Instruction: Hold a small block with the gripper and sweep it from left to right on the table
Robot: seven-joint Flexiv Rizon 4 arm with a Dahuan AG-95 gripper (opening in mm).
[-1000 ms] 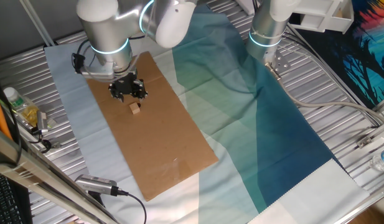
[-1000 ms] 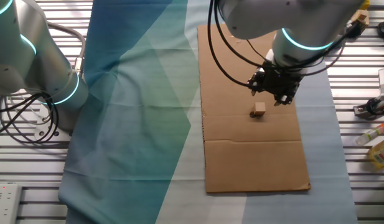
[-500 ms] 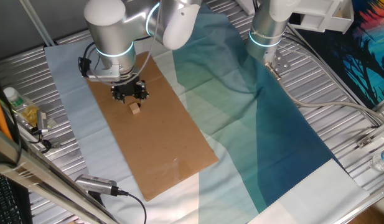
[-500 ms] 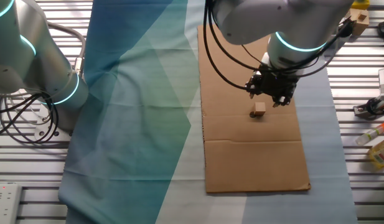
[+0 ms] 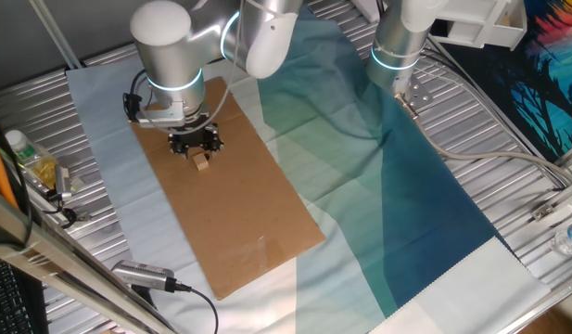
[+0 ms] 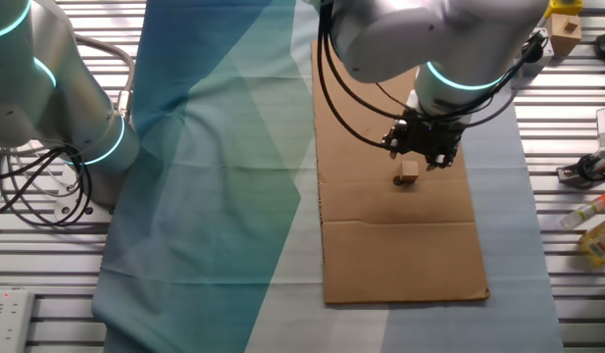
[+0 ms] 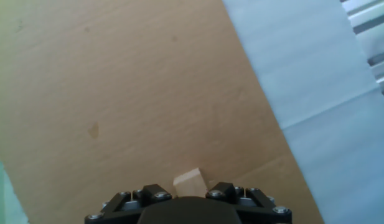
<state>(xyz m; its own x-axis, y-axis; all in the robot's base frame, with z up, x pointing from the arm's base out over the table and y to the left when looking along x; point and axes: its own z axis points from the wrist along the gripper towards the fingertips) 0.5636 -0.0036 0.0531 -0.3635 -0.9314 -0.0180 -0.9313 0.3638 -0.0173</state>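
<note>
While the gripper (image 5: 194, 144) hangs low over the cardboard sheet (image 5: 239, 213), the small block (image 5: 201, 162) sits on that sheet just below and in front of it, not gripped. In one fixed view, going left to right: bottle (image 5: 19, 148) at the table (image 5: 26, 88) edge, working arm (image 5: 170, 56) with its cyan ring, gripper, block, then teal cloth (image 5: 397, 186), then the idle arm (image 5: 401, 32) at top right. Block looks apart from the gripper there, small gap.

The other fixed view, left to right: idle arm (image 6: 47, 98), cloth (image 6: 214, 167), cardboard sheet (image 6: 380, 245), block (image 6: 409, 172) directly under the gripper (image 6: 423, 143), very close; cannot tell if touching. Tube and bottle clutter (image 6: 591, 221) at far right edge.

Hand view: gripper (image 7: 188, 200) body at bottom edge, block (image 7: 189, 182) peeking out just ahead of it, centred between the two finger mounts, resting on cardboard (image 7: 129, 93). Pale blue cloth (image 7: 316, 81) to the right, ribbed table (image 7: 372, 25) in the top right corner.

Fingers: spread apart, not pressed together. Nothing pinched that I can see.
</note>
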